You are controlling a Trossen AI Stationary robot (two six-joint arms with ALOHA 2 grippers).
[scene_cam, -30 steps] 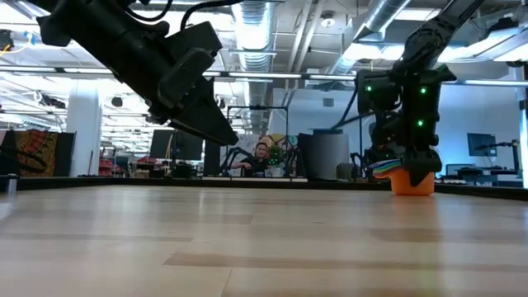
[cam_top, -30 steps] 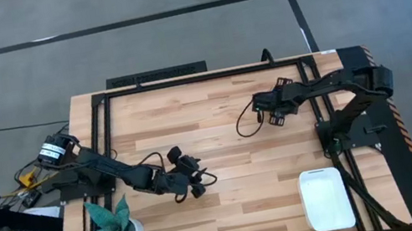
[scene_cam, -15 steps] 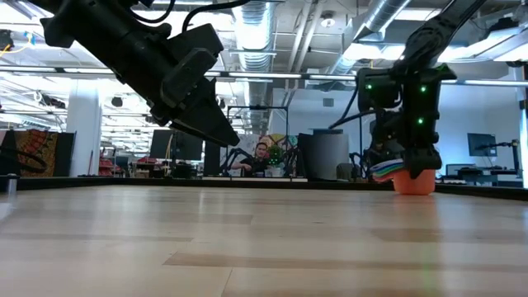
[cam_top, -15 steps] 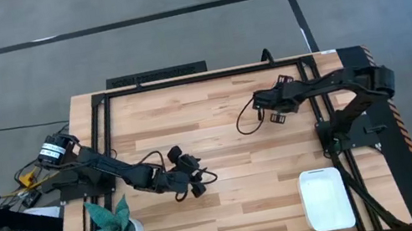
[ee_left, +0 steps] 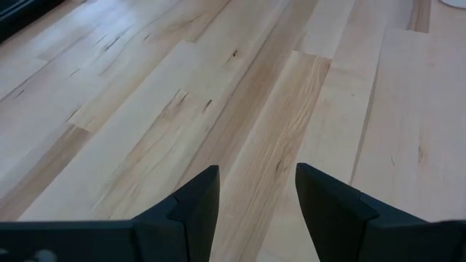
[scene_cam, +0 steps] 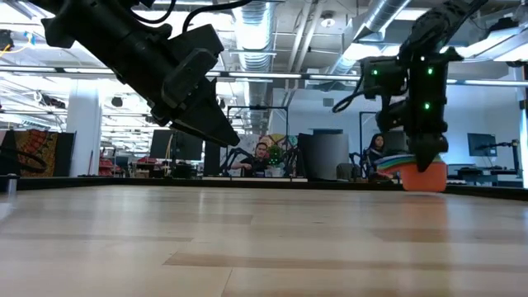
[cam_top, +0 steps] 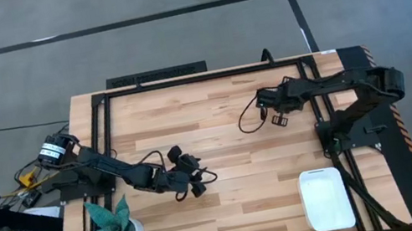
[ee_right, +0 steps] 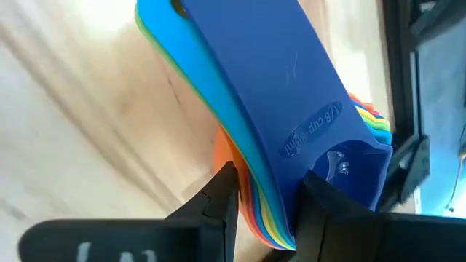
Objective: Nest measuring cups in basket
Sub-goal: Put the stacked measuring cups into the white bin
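The measuring cups [ee_right: 277, 87] sit nested in one stack, dark blue on top, then blue, green, yellow, red and orange layers. In the low view the orange outer cup [scene_cam: 425, 176] shows under my right gripper [scene_cam: 429, 161], which is shut on the stack at the table's far right [cam_top: 269, 109]. The stacked handles [scene_cam: 386, 169] stick out toward the table's left. The white basket [cam_top: 327, 199] rests flat at the near right corner. My left gripper [cam_top: 192, 182] hangs open over bare wood left of centre, nothing between its fingers [ee_left: 255, 189]. My right gripper pinches the stack's layered edge [ee_right: 255, 207] where the handles meet the bowls. One finger [ee_right: 320, 207] lies on the dark blue upper side, the other [ee_right: 218, 196] on the orange under side. The fingers slant down from the table's right. The orange bottom [scene_cam: 425, 188] hangs just above the wood.
A teal spiky plant in a white pot [cam_top: 111, 226] stands at the near left corner. A black frame [cam_top: 183, 81] runs along the far edge and sides. Bare wood [cam_top: 247, 202] lies between the arms and toward the basket.
My right gripper has gone a little toward the table's right edge and slightly up. The cup stack has gone with it and come just off the wood.
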